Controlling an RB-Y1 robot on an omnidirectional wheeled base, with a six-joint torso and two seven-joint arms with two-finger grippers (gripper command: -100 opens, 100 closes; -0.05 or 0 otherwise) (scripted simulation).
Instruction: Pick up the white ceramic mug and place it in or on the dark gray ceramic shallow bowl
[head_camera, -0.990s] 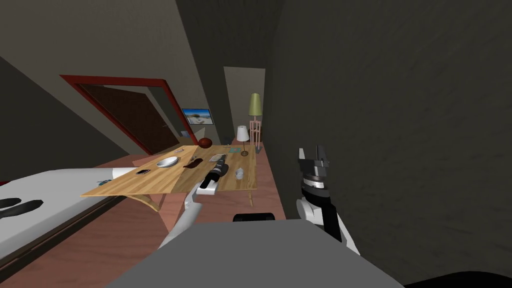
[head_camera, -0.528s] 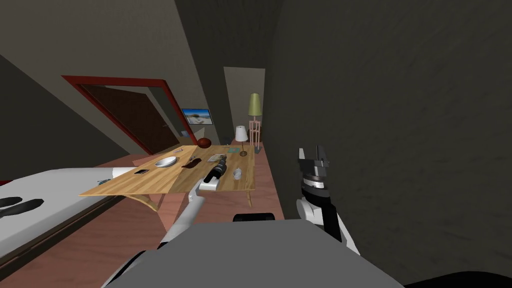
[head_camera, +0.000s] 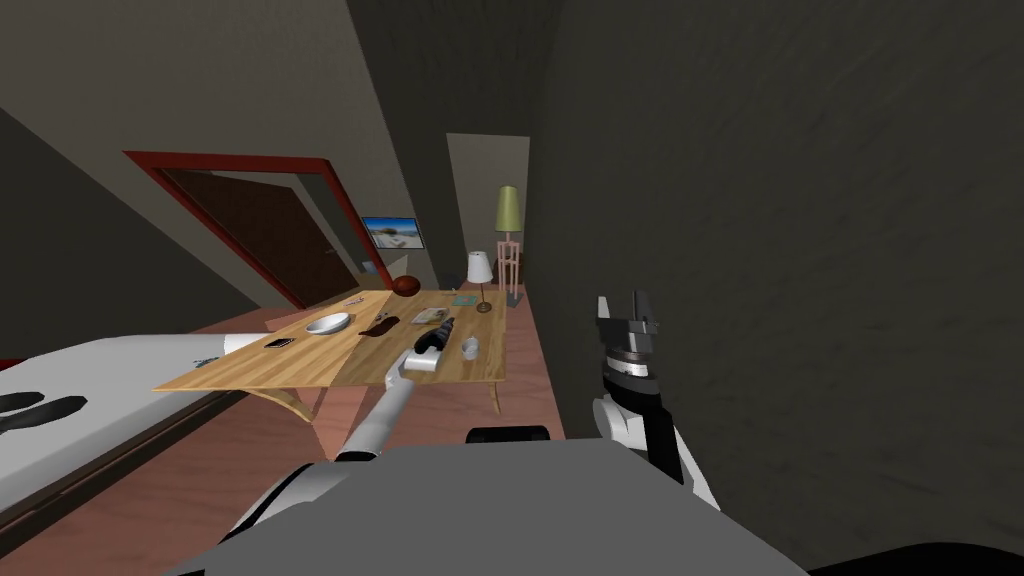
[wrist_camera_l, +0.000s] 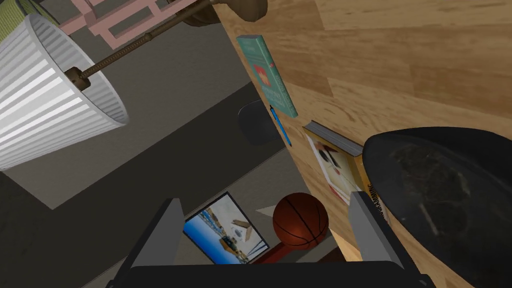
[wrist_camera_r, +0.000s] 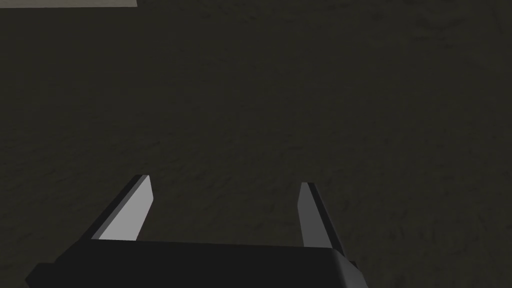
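A small white mug stands on the wooden table, near its right edge. My left arm reaches out over the table and my left gripper hangs just left of the mug, apart from it. In the left wrist view the left gripper is open and holds nothing. A dark shallow bowl lies close beside one finger; in the head view this bowl sits right at the gripper, mostly hidden behind it. My right gripper is raised at my right side, open and empty, facing a dark wall.
On the table are a white bowl, a dark phone, a picture book, a teal book, a white-shaded lamp and a basketball. A bed stands to the left. A dark wall runs close on the right.
My left arm has moved only a little over the table, its gripper still beside the mug. The head view has shifted slightly. The right arm has not moved.
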